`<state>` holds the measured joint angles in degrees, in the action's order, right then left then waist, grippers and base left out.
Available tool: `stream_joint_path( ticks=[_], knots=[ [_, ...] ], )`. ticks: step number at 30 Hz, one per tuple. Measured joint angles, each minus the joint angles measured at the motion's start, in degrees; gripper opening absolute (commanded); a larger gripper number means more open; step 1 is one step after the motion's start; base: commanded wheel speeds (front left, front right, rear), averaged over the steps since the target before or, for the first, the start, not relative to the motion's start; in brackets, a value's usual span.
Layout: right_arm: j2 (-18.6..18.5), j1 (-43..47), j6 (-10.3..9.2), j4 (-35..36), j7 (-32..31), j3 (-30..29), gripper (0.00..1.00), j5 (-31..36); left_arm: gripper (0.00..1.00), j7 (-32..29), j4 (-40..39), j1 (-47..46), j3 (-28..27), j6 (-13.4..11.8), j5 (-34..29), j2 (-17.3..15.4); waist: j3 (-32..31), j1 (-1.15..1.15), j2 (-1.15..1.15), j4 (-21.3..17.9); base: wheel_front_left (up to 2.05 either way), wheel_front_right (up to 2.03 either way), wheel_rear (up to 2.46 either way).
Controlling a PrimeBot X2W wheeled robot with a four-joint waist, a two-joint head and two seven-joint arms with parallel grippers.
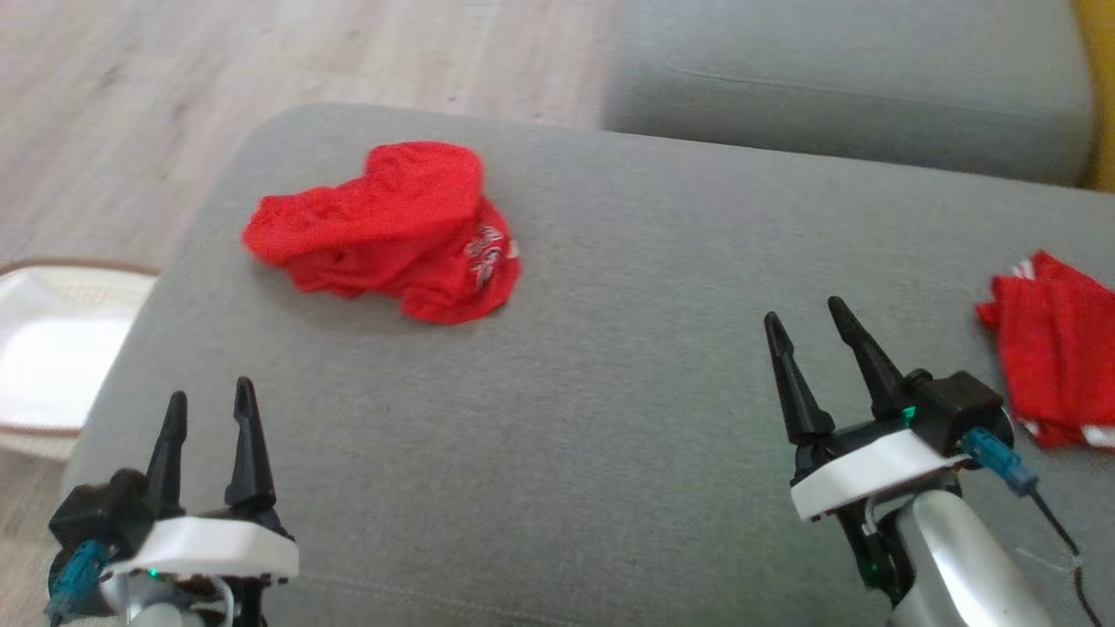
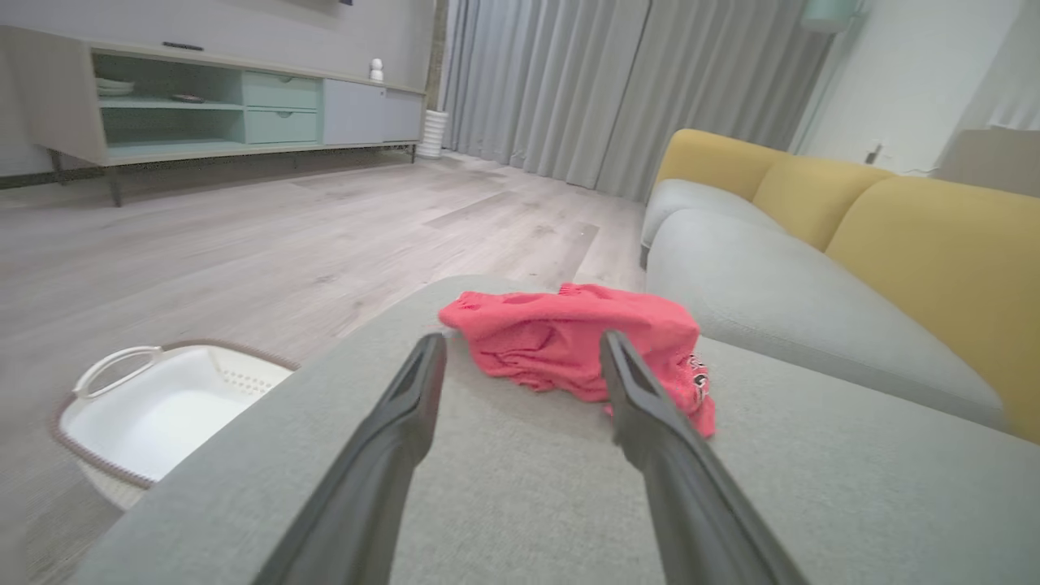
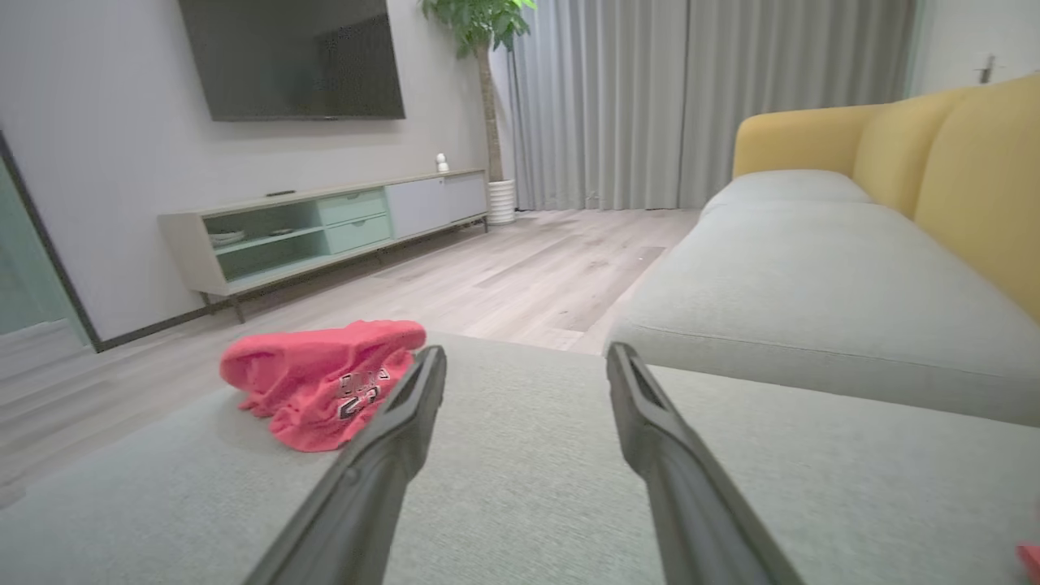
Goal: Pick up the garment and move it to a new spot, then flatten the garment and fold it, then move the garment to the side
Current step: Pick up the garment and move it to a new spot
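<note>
Mostly grey cushion (image 1: 610, 392), red garment (image 1: 383, 231) (wood floor (image 1: 131, 87) beyond).

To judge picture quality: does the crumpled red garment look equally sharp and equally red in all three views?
Head view: crumpled red garment soft, deep red. Left wrist view: paler, pinkish. Right wrist view: pinkish too, white print blurred but visible.

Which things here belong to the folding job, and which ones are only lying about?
For the job:
- crumpled red garment
- grey cushion under it
- left hand and right hand, both open

Lying about:
- folded red cloth at the cushion's right edge
- white basket on the floor
- TV cabinet
- potted plant
</note>
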<state>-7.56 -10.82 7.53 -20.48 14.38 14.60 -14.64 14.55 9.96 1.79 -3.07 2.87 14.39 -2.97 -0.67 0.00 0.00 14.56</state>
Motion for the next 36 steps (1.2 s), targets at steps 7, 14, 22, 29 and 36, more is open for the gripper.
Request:
stream_joint_path(
  ticks=[7,14,22,29,36],
  knots=[
    [0.36,-0.03,0.0,-0.07,0.01,0.91,1.0,0.02,1.0,-0.44,0.79,0.01,-0.14,-0.37,-0.16,-0.43,0.4,0.0,0.0,4.12,0.0,0.0,0.0],
    [0.3,-0.22,0.0,0.68,0.01,1.77,1.0,0.02,1.0,-6.92,-0.32,-2.03,-0.32,-0.04,1.62,-2.04,1.91,0.0,0.0,3.24,0.0,0.0,0.0],
    [-0.22,-2.4,0.0,2.52,0.01,1.92,1.0,0.14,1.0,-25.94,-1.99,-19.79,-0.47,1.9,6.36,-9.16,5.88,0.01,0.0,-0.71,0.0,0.0,0.0],
    [-0.2,-5.73,0.0,3.47,0.01,2.65,1.0,0.63,1.0,-38.52,9.1,-34.74,-0.12,3.28,11.94,-13.29,10.91,0.02,0.0,-6.1,0.0,0.0,0.0],
    [0.04,-9.4,0.0,4.35,0.01,3.44,1.0,1.09,1.0,-44.58,25.21,-44.13,1.71,4.23,16.24,-17.08,16.03,0.02,0.0,-12.47,0.0,0.0,0.0]
  ],
)
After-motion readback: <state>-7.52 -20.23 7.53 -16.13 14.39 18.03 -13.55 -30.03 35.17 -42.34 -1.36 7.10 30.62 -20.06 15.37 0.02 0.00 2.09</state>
